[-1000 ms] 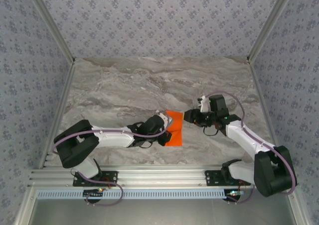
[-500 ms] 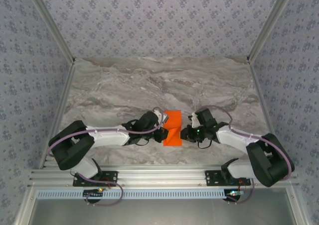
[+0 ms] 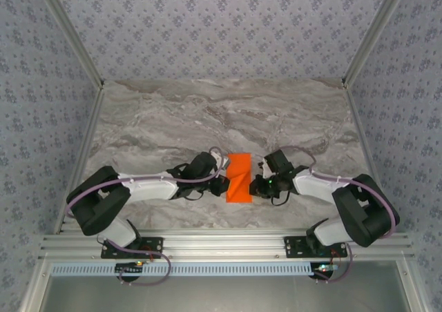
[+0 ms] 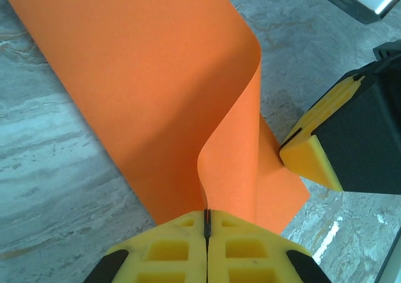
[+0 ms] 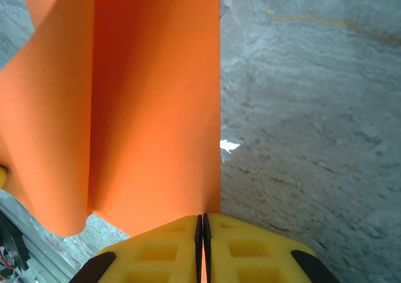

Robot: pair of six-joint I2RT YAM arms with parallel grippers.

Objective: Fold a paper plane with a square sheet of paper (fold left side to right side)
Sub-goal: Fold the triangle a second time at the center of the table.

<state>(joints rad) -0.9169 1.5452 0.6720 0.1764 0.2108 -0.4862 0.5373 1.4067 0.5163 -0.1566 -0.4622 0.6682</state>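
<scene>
The sheet of paper [image 3: 239, 177] is bright orange and lies on the marble table [image 3: 173, 119] between the two arms, doubled over into a narrow upright strip. My left gripper [image 3: 224, 183] meets its left side, shut on a lifted edge that curls up from the flat layer [image 4: 144, 76] into the closed jaws [image 4: 207, 215]. My right gripper [image 3: 254, 185] meets the strip's right side, and its yellow fingertip [image 4: 311, 159] touches the paper. In the right wrist view the jaws [image 5: 202, 219] are shut on the sheet's edge [image 5: 150, 108], with orange showing between the pads.
The aluminium rail [image 3: 221, 246] carrying both arm bases runs along the near edge. Patterned walls and metal frame posts [image 3: 76, 50] close in the table on three sides. Bare marble stretches behind the paper and out to both sides.
The right gripper swung in and down from the upper right to the paper's right edge. The left gripper stayed shut on the paper's lifted edge and shifted only slightly, leaving the sheet as narrow as before.
</scene>
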